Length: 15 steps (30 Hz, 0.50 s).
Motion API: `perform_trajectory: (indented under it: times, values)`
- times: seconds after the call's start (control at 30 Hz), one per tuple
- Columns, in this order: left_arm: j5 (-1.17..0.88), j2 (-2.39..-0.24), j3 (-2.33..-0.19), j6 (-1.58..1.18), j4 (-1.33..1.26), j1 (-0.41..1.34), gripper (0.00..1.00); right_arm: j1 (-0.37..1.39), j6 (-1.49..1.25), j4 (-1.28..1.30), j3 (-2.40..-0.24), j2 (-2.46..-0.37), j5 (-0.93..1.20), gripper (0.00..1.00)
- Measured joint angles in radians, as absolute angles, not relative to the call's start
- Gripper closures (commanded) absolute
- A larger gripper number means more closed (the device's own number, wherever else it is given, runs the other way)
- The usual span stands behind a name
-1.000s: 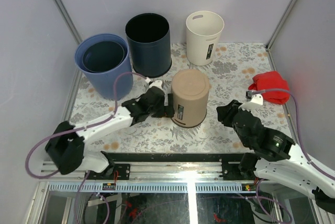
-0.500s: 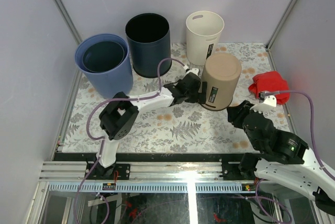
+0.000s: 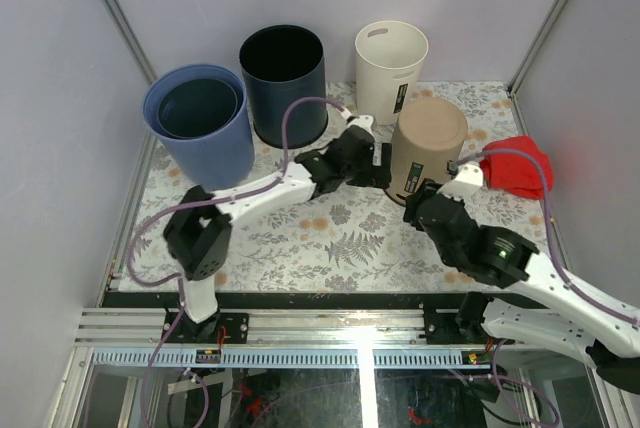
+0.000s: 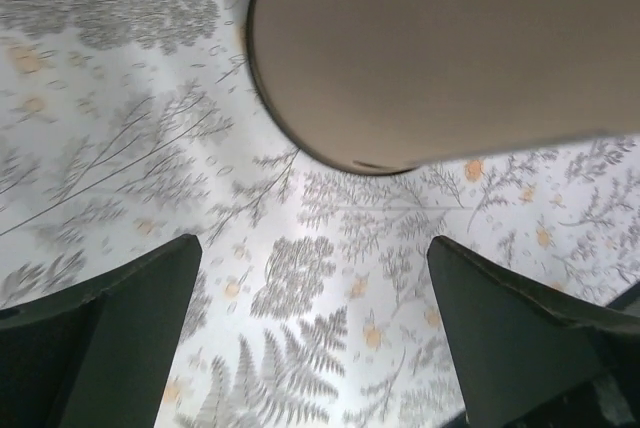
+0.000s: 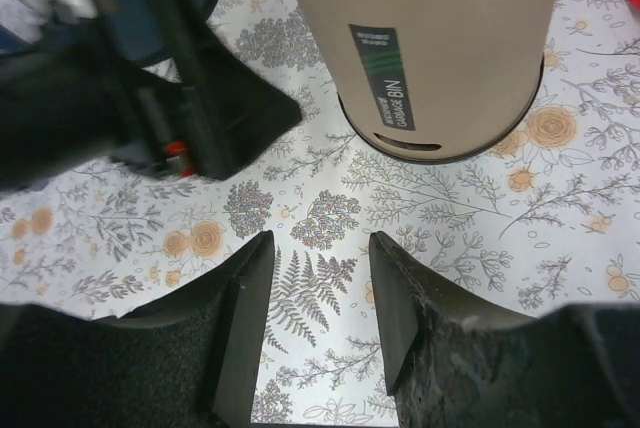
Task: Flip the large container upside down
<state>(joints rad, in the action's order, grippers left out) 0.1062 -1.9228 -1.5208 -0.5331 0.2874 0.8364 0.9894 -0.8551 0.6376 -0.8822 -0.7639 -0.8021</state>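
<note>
The tan container [image 3: 428,143] stands at the back right of the table with its closed base up and its rim on the flowered cloth. In the left wrist view its wall [image 4: 440,48] fills the top. My left gripper [image 3: 386,172] is open just left of the container's lower wall, and nothing lies between its fingers [image 4: 110,348]. My right gripper [image 3: 428,200] is at the container's near side, short of it. In the right wrist view the container [image 5: 430,38] and its label are ahead, and the right gripper [image 5: 320,298] is open over bare cloth.
Along the back stand a blue bin [image 3: 200,120] with another nested in it, a dark navy bin [image 3: 283,83] and a white bin [image 3: 390,68]. A red cloth [image 3: 515,166] lies right of the tan container. The left gripper [image 5: 200,108] shows in the right wrist view.
The tan container has slid from the table's middle to the back right, with the left arm stretching after it. My right gripper moved in toward the container and opened wider.
</note>
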Motion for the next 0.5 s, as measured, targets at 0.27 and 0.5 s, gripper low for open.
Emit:
perform_trajectory:
  times: [0.27, 0.5]
  values:
    - [0.134, -1.525, -1.298, -0.523, 0.370, 0.715, 0.03, 0.989, -0.850, 0.483, -0.875, -0.974, -0.792, 0.46]
    - [0.196, -1.267, -1.183, -0.514, 0.487, 0.653, 0.01, 0.978, -0.924, 0.420, -0.892, -1.210, -0.791, 0.43]
